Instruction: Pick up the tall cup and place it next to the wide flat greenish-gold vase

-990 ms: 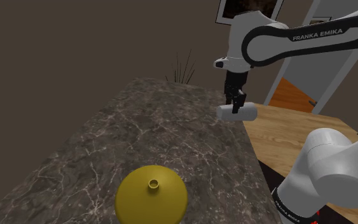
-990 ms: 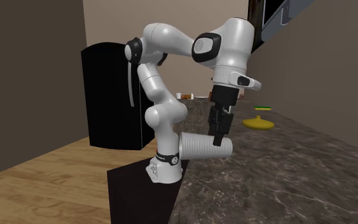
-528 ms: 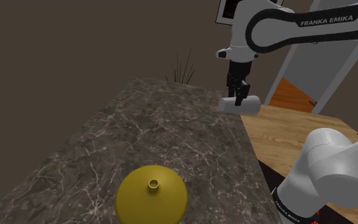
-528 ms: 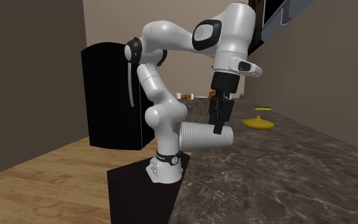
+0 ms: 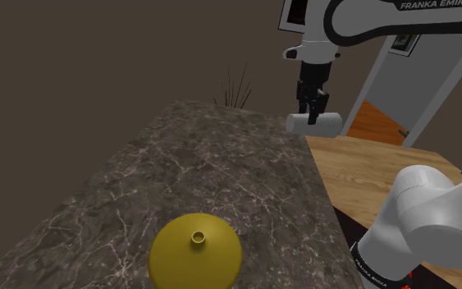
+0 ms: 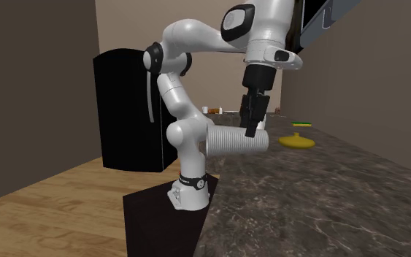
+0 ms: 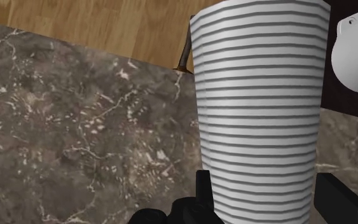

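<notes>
Gripper (image 5: 311, 114) clamped on ribbed white cup (image 5: 325, 124); cup lay sideways in the air, above counter (image 5: 180, 164) edge. Vase (image 5: 194, 256) well apart.

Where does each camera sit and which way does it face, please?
Shoulder view: beside the arm, looking along the marble counter past the yellow vase; its lower link and gripper show.
Second exterior view: across the counter, facing back at most of the arm.
Wrist view: on the hand, looking down along the ribbed cup; black fingers show.
Both exterior views share cup, gripper, vase.
</notes>
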Robot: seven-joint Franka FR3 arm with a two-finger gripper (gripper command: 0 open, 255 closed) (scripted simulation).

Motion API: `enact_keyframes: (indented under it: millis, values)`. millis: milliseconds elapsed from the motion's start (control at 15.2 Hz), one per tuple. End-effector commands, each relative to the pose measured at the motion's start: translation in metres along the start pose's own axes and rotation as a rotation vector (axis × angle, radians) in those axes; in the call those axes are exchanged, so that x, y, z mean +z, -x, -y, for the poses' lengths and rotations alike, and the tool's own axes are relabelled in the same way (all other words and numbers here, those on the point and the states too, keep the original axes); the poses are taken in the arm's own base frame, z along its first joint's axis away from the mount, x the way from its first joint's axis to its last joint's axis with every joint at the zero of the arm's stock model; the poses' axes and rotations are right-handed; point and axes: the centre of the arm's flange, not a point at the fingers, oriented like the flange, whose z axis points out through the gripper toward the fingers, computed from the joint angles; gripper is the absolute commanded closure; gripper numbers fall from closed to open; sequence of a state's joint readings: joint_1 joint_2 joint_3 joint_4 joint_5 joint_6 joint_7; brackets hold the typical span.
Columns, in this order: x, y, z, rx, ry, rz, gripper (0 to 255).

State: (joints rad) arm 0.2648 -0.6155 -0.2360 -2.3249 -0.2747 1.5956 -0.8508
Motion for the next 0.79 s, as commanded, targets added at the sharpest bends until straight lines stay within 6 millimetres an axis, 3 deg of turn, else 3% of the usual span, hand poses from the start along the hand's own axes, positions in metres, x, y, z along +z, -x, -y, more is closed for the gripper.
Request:
enact_keyframes:
  millis: [0, 726]
  values:
    - [-0.011, 0.001, 0.000, 0.000, 0.000, 0.000, 255]
    - [-0.068, 0.012, 0.000, 0.000, 0.000, 0.000, 255]
